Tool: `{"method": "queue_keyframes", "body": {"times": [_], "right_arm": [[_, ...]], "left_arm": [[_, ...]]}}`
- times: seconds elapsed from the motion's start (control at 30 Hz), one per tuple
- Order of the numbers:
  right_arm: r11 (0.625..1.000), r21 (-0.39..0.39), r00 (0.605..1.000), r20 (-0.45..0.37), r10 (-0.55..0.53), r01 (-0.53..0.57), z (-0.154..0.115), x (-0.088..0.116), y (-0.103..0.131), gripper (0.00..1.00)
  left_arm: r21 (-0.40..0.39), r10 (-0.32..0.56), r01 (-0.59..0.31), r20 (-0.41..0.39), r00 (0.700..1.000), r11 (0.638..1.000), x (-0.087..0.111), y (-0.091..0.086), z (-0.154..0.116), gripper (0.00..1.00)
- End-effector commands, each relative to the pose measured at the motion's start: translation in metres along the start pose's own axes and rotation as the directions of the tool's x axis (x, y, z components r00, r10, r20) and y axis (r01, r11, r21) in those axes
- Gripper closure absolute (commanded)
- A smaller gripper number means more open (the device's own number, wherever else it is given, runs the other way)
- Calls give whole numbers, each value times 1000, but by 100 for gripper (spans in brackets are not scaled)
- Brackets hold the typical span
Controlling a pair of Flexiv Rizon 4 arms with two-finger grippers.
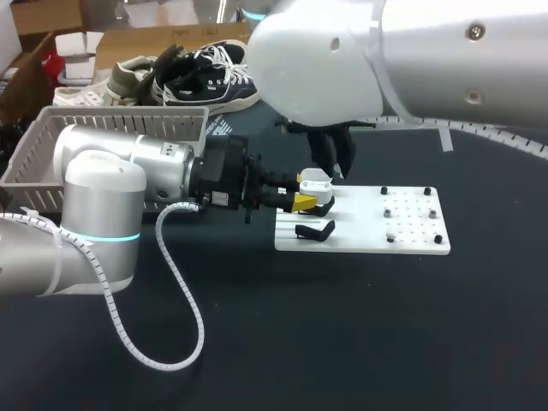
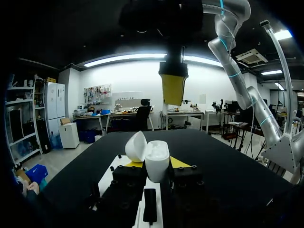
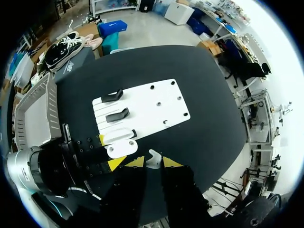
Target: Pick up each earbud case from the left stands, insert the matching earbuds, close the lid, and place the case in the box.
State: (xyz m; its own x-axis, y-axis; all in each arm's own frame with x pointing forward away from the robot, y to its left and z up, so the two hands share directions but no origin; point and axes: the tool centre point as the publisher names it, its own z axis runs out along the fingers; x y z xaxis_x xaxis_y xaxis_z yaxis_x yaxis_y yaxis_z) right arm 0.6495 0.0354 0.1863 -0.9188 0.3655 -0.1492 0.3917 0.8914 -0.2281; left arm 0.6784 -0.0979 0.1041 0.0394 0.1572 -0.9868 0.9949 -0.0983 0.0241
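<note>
A white earbud case with its lid swung open sits between the yellow tips of my left gripper, which is shut on it just above the left end of the white stand board. My right gripper hangs directly over the open case, fingers pointing down. In the right wrist view a small white earbud is pinched between that gripper's tips, with the open case a short way below. From the left wrist view a yellow fingertip hangs above the case.
Two black stands stand bare on the board's left part; small black pegs dot its right part. A grey mesh basket sits at the table's back left, behind my left arm. Dark tabletop lies in front.
</note>
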Motion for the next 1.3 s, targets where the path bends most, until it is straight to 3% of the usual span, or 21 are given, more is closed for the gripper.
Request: {"method": "queue_keyframes", "body": {"times": [0.03, 0.8, 1.3], "right_arm": [[1000, -3, 1000, 4, 1, -1, 0, 2, -2, 100], [999, -38, 998, -61, 32, -34, 8, 0, 1, 100], [999, -14, 999, 5, 52, -52, 17, 1, 8, 100]], "left_arm": [[0, 0, 0, 0, 1000, 1000, 0, 0, 0, 100], [2, 31, -31, 23, 999, 1000, 1, -1, 14, 100], [2, 31, -31, 23, 999, 1000, 1, -1, 14, 100]]}}
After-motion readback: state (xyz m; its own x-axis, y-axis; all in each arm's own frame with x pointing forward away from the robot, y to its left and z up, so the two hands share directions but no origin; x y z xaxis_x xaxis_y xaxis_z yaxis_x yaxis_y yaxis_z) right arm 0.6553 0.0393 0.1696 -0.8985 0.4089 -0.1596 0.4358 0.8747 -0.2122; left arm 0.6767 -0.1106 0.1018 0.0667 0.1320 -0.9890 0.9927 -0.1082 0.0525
